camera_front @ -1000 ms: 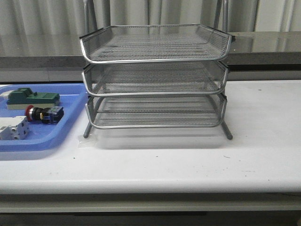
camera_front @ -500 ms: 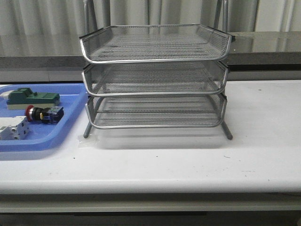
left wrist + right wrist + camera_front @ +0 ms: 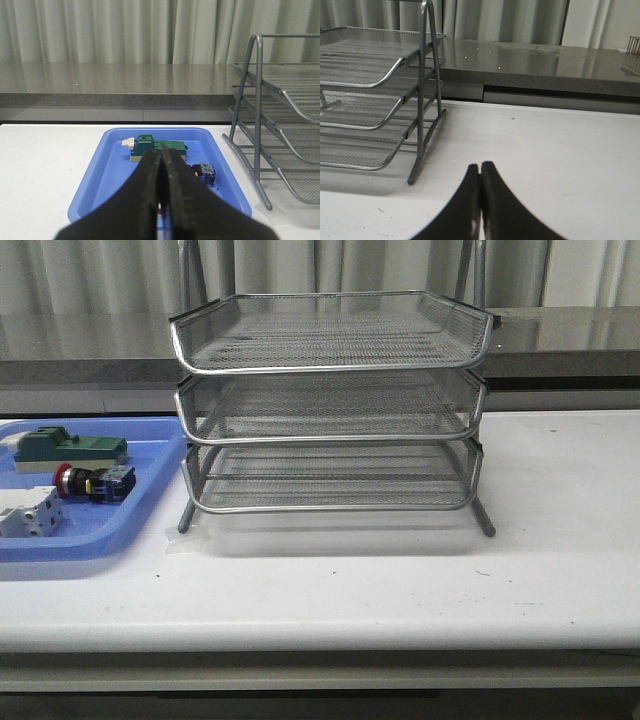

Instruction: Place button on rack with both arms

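Note:
The button (image 3: pixel 92 482), with red head, black body and blue rear block, lies on its side in the blue tray (image 3: pixel 110 540) at the table's left. In the left wrist view its blue block (image 3: pixel 205 172) shows just beyond my fingers. The silver three-tier wire rack (image 3: pixel 330 405) stands mid-table with nothing on its tiers; it also shows in the left wrist view (image 3: pixel 280 115) and the right wrist view (image 3: pixel 380 100). My left gripper (image 3: pixel 161 156) is shut and empty, above the tray's near part. My right gripper (image 3: pixel 480 167) is shut and empty over bare table, to the rack's right. Neither arm shows in the front view.
The blue tray also holds a green block (image 3: pixel 70 448) on a pale base at its back and a white block (image 3: pixel 28 512) at its front. A grey counter ledge (image 3: pixel 560 340) and curtains run behind the table.

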Robot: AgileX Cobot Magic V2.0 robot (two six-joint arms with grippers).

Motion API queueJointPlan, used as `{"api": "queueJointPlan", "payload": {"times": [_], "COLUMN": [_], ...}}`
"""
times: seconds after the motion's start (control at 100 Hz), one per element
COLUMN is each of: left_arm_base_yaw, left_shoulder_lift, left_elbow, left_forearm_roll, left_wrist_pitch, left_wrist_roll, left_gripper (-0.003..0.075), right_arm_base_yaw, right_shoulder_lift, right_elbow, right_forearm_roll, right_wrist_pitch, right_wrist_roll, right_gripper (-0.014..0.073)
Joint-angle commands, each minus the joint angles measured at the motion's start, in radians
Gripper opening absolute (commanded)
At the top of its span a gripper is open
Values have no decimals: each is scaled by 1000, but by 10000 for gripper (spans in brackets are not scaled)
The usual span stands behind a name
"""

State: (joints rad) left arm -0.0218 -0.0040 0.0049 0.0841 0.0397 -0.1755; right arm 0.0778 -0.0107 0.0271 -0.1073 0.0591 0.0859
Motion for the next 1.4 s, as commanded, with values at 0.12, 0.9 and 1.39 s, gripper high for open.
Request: {"api": "queueJointPlan", "payload": {"times": [0.12, 0.9, 1.39], "left_arm_base_yaw": [2, 2, 2], "left_shoulder_lift": [-32, -32, -32], "left_elbow": [32, 32, 32], "left_forearm_roll": [-7, -7, -7], "left_wrist_pitch": [-87, -87, -87], "left_wrist_roll": [-8, -8, -8], "left_gripper": [-20, -20, -20], "right_arm_base_yaw": [-5, -5, -4], "right_shoulder_lift": [-11, 665, 904], "right_elbow": [-133, -785, -788], "right_forearm_roll": [28, 223, 526], "right_wrist_pitch": [17, 615, 564], "right_wrist_roll": [-8, -8, -9], "right_gripper": [-58, -58, 13]}}
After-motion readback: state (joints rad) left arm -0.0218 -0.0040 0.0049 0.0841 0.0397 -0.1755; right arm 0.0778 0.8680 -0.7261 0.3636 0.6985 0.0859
